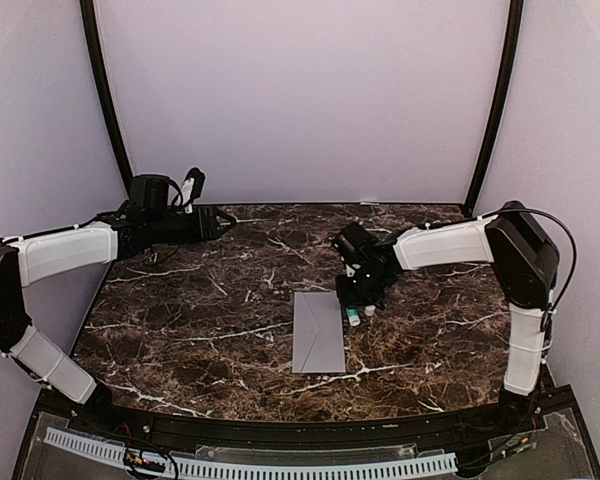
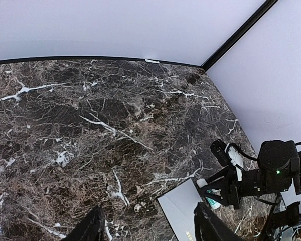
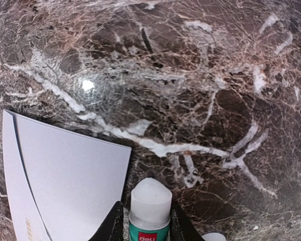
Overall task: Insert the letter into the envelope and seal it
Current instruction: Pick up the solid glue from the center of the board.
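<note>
One relation governs your next move: the envelope [image 1: 318, 335] lies flat on the table [image 1: 180, 300] just beside the right gripper [image 1: 356, 314], on that gripper's left, its long axis running from the near edge toward the back wall [image 1: 300, 100]. The right arm is much the nearer; the left gripper [image 2: 148, 228] hangs well apart over the far left of the table, fingers spread wide with nothing between them.

Your right gripper has its two fingers drawn in on a glue stick [image 3: 149, 208], one pad against each side of the tube; the white tip points at bare stone just off one corner of the envelope, not at the paper. By that, you need a short sideways carry to the left before any glue can meet the flap. No letter shows in any view; you cannot tell whether it is already inside, nor whether the flap is stuck down. A small white piece [image 3: 213, 236], perhaps the cap, sits on the stone just beside the gripper.

The surface is dark polished marble with white veins, glossy enough to throw back a spot of light; a thin sheet on it will likely slide if you drag the stick across it, so press lightly. Pale walls close in the back and both sides, well apart from the envelope.
</note>
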Motion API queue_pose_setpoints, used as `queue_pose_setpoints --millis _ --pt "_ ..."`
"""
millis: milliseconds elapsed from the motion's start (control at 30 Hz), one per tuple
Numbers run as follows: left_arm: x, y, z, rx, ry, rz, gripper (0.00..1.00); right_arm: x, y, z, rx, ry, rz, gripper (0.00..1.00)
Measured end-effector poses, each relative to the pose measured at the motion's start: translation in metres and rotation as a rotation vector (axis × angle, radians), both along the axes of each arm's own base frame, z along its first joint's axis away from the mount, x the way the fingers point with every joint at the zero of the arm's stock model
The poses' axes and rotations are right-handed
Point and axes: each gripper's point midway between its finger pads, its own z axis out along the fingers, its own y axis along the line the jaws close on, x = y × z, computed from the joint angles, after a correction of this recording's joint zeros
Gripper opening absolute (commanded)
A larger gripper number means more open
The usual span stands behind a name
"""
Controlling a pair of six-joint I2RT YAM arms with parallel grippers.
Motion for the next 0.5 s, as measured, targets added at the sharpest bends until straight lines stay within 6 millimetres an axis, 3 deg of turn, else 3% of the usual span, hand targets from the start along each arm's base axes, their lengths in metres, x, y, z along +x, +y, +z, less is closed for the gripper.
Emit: queue_pose_setpoints --millis 133,367,433,500 --pt "0.0 0.0 -0.001 0.0 0.001 -0.001 0.6 0.002 0.002 0.0 0.004 -0.006 0.001 0.13" --pt "-0.004 -0.001 0.004 -0.022 -0.009 -0.009 0.59 0.005 0.004 0.005 0.035 -0.024 -0.01 0.11" --pt "-0.009 -0.004 0.013 -0.052 -0.02 -0.02 0.59 0.004 0.004 0.016 0.072 -0.043 -0.007 0.11" --pt "-0.015 -0.011 0.025 -0.091 -0.034 -0.039 0.59 0.005 0.008 0.041 0.144 -0.088 0.004 0.12"
